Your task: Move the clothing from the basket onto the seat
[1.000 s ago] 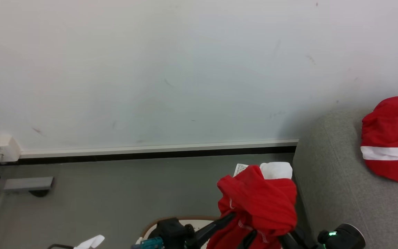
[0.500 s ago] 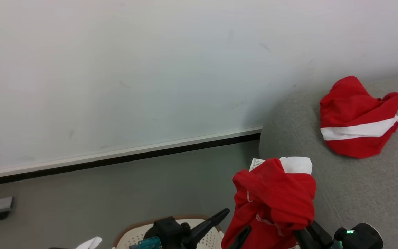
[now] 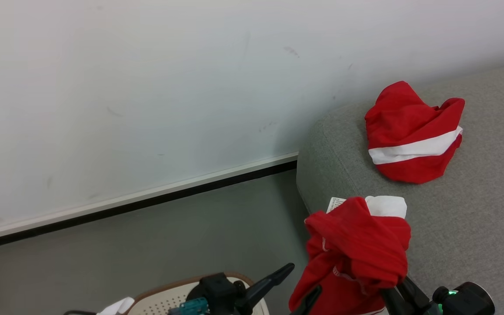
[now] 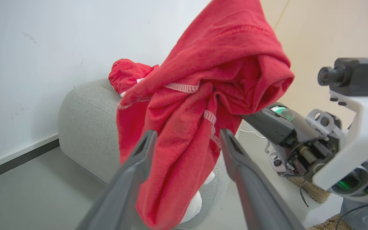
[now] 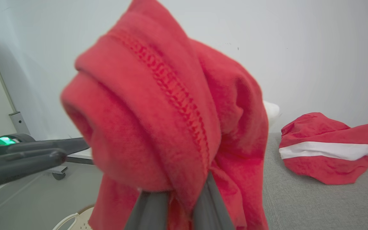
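Head-camera framing has swung toward the seat [image 3: 475, 227], now larger at the right of the head view. At lower centre-right the clothing [image 3: 357, 245] hangs pinched in the right gripper [image 5: 177, 204]. Its left gripper [image 4: 185, 140] stands spread and empty. Best to carry well past the seat's rounded edge, near the other red garment [image 3: 409, 135], before letting go.

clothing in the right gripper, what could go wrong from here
1. The clothing is bunched over the jaws of the right gripper, with much hanging free, so it may slip off early.
2. It hangs by the rounded edge of the seat; released here, it might slide to the floor.
3. The left gripper stands open close to the hanging fabric and could snag it.
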### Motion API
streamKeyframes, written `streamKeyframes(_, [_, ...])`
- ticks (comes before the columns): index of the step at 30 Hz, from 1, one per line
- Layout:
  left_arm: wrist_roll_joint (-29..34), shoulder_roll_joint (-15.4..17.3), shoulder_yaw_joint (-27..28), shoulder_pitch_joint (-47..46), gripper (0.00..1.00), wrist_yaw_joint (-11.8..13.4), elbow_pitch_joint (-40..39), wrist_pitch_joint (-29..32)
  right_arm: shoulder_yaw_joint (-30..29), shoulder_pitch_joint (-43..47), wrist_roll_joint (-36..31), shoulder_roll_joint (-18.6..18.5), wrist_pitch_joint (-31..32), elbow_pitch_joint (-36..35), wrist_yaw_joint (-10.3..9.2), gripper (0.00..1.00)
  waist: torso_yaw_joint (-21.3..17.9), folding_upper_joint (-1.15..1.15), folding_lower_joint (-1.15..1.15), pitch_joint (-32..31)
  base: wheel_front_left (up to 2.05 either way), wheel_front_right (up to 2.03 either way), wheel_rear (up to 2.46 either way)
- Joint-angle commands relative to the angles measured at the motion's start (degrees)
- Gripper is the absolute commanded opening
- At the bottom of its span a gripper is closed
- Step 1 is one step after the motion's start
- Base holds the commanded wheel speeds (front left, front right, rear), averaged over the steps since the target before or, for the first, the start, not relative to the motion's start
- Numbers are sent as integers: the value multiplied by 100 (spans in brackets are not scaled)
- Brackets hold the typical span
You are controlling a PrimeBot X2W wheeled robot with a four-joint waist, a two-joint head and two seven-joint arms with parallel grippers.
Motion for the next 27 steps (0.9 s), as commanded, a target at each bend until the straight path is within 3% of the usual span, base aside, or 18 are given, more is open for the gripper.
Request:
streamKeyframes(1, [55, 13, -8, -25, 100, -18, 14, -31, -41, 20, -73, -16, 0, -22, 4, 0, -6, -1, 0, -1, 0, 0, 0])
streamKeyframes(14, [94, 48, -11, -85, 100, -43, 26, -28, -314, -116, -128, -2, 0, -78, 4, 0, 130, -1, 0, 230, 0, 0, 0])
streamKeyframes(27, [387, 193, -79, -967, 100, -90, -251, 314, -1730, -1392, -594, 83, 0, -130, 4, 0, 711, -1, 0, 1985, 0, 0, 0])
